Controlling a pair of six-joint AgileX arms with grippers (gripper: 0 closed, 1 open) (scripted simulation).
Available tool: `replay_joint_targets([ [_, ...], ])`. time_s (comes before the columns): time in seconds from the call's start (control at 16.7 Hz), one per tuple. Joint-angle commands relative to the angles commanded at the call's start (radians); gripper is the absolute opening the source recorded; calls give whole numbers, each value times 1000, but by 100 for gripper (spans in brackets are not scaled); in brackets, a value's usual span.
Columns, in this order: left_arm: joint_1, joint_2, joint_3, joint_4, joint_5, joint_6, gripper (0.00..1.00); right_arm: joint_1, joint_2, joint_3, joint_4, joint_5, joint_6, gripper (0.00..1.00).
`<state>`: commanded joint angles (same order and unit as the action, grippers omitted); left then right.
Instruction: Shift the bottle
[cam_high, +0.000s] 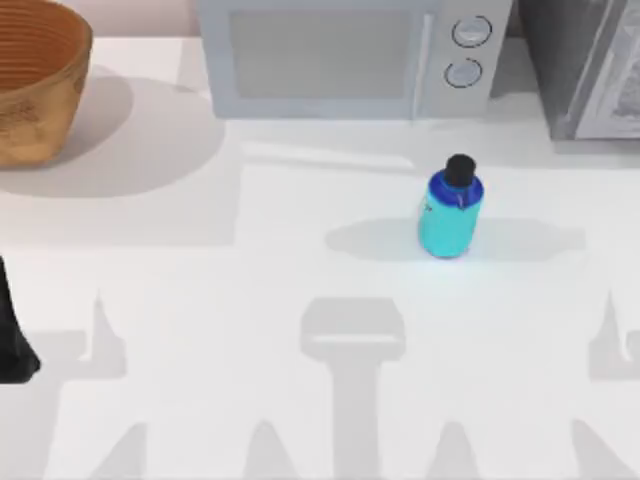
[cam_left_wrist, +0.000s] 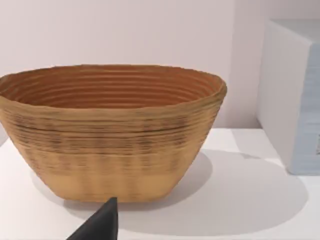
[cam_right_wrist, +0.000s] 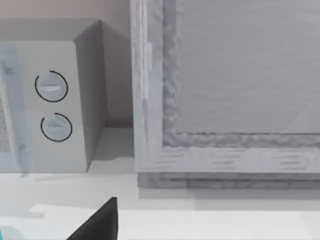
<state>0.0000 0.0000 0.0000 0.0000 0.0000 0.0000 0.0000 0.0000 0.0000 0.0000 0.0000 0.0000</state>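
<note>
The bottle (cam_high: 450, 215) stands upright on the white table, right of centre and just in front of the microwave. It has a cyan body, a darker blue shoulder and a round black cap. Nothing touches it. A dark part of my left arm (cam_high: 12, 335) shows at the table's left edge, far from the bottle. In the left wrist view a black tip of my left gripper (cam_left_wrist: 100, 225) points towards the basket. A black tip of my right gripper (cam_right_wrist: 100, 220) appears in the right wrist view, facing the microwave's right end and the grey cabinet.
A white microwave (cam_high: 340, 55) with two round dials (cam_high: 470, 32) stands at the back centre. A woven brown basket (cam_high: 30, 80) sits at the back left. A grey cabinet-like box (cam_high: 585, 65) occupies the back right corner.
</note>
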Motion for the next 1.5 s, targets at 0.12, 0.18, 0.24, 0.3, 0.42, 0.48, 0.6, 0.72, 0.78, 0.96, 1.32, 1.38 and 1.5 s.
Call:
replay_joint_targets([
  [0.12, 0, 0, 0, 0, 0, 0, 100, 0, 0, 0, 0, 0, 0, 100],
  [0.18, -4, 10, 5, 9, 1, -1, 100, 0, 0, 0, 0, 0, 0, 100],
  [0.24, -13, 30, 14, 29, 2, -2, 100, 0, 0, 0, 0, 0, 0, 100],
  [0.3, -26, 60, 29, 58, 4, -3, 100, 0, 0, 0, 0, 0, 0, 100],
  [0.42, -63, 153, 67, 140, 7, -5, 100, 0, 0, 0, 0, 0, 0, 100],
  [0.48, -85, 215, 91, 191, 9, -5, 100, 0, 0, 0, 0, 0, 0, 100],
  [0.6, -137, 372, 145, 309, 12, -5, 100, 0, 0, 0, 0, 0, 0, 100],
  [0.72, -197, 568, 204, 443, 16, -3, 100, 0, 0, 0, 0, 0, 0, 100],
  [0.78, -228, 676, 235, 513, 18, -1, 100, 0, 0, 0, 0, 0, 0, 100],
  [0.96, -329, 1029, 330, 732, 25, 4, 100, 0, 0, 0, 0, 0, 0, 100],
  [1.32, -531, 1723, 514, 1158, 45, 10, 100, 0, 0, 0, 0, 0, 0, 100],
  [1.38, -562, 1822, 543, 1223, 48, 11, 100, 0, 0, 0, 0, 0, 0, 100],
  [1.5, -620, 1998, 598, 1347, 54, 11, 100, 0, 0, 0, 0, 0, 0, 100],
])
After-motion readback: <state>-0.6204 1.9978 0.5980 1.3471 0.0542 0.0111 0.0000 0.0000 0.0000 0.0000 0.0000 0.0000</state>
